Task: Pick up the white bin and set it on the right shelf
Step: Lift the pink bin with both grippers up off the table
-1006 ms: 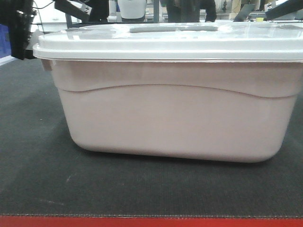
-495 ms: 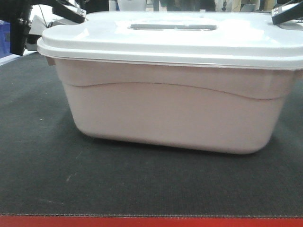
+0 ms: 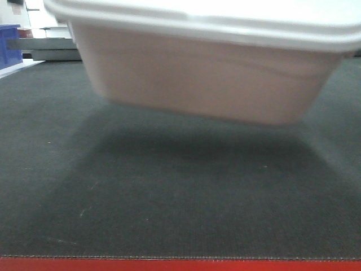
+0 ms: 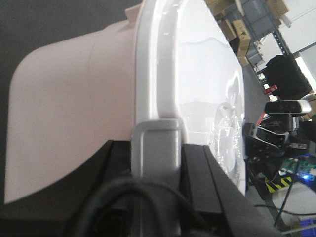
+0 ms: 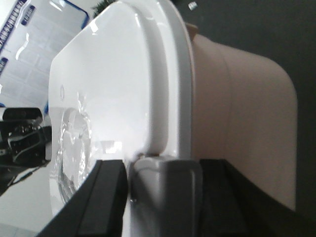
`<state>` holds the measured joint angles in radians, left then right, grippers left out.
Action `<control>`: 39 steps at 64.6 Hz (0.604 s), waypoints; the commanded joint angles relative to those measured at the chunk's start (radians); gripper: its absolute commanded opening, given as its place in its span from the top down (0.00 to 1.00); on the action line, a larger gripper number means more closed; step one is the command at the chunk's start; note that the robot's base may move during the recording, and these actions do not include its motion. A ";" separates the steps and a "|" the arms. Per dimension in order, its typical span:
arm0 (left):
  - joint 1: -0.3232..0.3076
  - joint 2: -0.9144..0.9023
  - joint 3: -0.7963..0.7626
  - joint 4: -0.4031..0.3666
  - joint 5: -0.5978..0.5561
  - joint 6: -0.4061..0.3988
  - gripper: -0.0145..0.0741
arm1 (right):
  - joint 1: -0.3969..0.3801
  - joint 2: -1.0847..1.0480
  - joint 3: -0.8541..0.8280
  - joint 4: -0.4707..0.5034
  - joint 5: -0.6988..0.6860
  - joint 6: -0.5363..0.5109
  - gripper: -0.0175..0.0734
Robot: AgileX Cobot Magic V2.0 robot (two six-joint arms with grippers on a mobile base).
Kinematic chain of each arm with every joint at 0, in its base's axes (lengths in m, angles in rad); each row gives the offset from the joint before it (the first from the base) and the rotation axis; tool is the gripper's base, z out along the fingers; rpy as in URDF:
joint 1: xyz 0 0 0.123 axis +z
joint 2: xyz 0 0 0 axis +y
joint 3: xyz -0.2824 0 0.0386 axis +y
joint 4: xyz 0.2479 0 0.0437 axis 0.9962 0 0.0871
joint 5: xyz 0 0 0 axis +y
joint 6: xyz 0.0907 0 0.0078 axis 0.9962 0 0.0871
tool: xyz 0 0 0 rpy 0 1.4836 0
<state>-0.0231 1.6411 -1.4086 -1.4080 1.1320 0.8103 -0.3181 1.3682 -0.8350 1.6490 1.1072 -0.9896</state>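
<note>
- Front view: the large pale pinkish-white plastic bin (image 3: 197, 79), with a flat white lid, hangs blurred and slightly tilted, clear above the dark grey mat (image 3: 169, 203), which carries its shadow.
- Left wrist: the left gripper (image 4: 157, 148) has its black fingers clamped on the lid's grey end latch (image 4: 155, 165).
- Right wrist: the right gripper (image 5: 165, 170) likewise pinches the opposite grey latch (image 5: 165, 197).

Front view: low, near table (image 3: 169, 214) level, facing straight across its dark top. It is very close to the bin (image 3: 197, 73), whose long side fills the upper frame with the top cropped.
Left wrist view: just behind the left jaws at one end of the bin, rolled sideways, looking along the lid (image 4: 197, 74).
Right wrist view: just behind the right jaws at the opposite end, mirrored and equally close.
Shared: all three see the bin; both wrist views see the lid's top, from opposite ends.
</note>
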 commanded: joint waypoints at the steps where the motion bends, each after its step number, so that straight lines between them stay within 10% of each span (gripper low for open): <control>1: -0.021 -0.089 -0.092 -0.121 0.182 -0.041 0.97 | 0.017 -0.050 -0.027 0.201 0.227 -0.040 0.75; 39: -0.103 -0.170 -0.248 -0.120 0.180 -0.155 0.97 | 0.083 -0.051 -0.037 0.251 0.227 -0.139 0.75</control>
<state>-0.0715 1.5163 -1.6226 -1.3503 1.0968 0.6876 -0.2582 1.3535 -0.8350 1.7826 1.0913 -1.1035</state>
